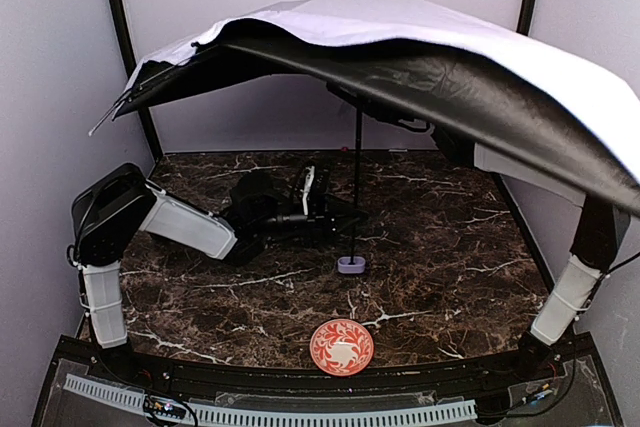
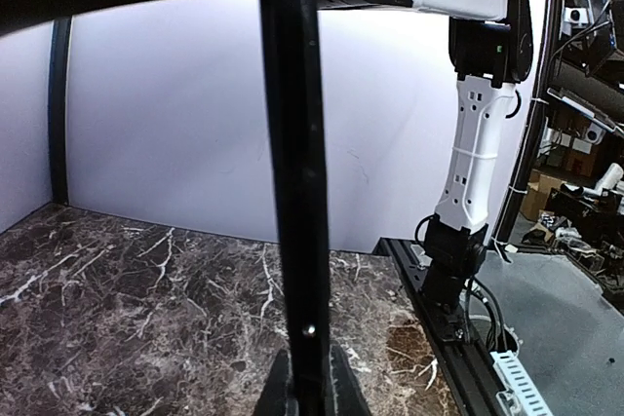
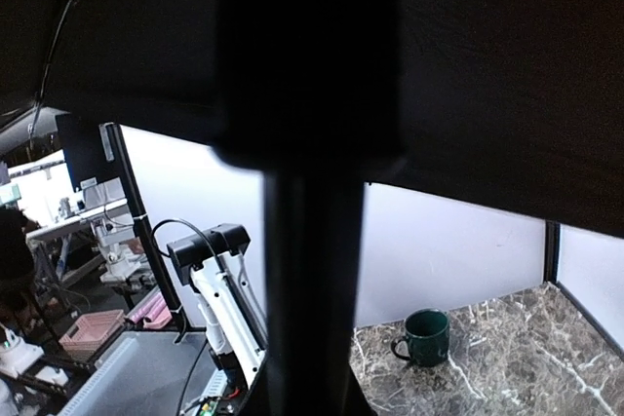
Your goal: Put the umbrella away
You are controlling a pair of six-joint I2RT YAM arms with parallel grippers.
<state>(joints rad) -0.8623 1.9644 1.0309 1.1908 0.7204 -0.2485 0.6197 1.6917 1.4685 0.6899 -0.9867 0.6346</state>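
Observation:
The umbrella stands open and upright, its pale lavender canopy (image 1: 420, 32) with a black underside spanning the whole cell. Its thin black shaft (image 1: 357, 182) runs down to the small lavender knob handle (image 1: 351, 265), which is just above the table. My left gripper (image 1: 350, 215) is shut on the lower shaft. In the left wrist view the shaft (image 2: 292, 143) rises between the fingertips (image 2: 281, 389). My right gripper (image 1: 385, 112) is high under the canopy, dark against the fabric. In the right wrist view it (image 3: 312, 406) is shut on the shaft (image 3: 317, 280) just below a thick black block.
A red-patterned bowl (image 1: 341, 346) lies near the table's front edge, in front of the handle. A dark green mug (image 3: 426, 337) stands by the back wall in the right wrist view. The canopy overhangs both side walls and hides much of the right arm (image 1: 565, 297).

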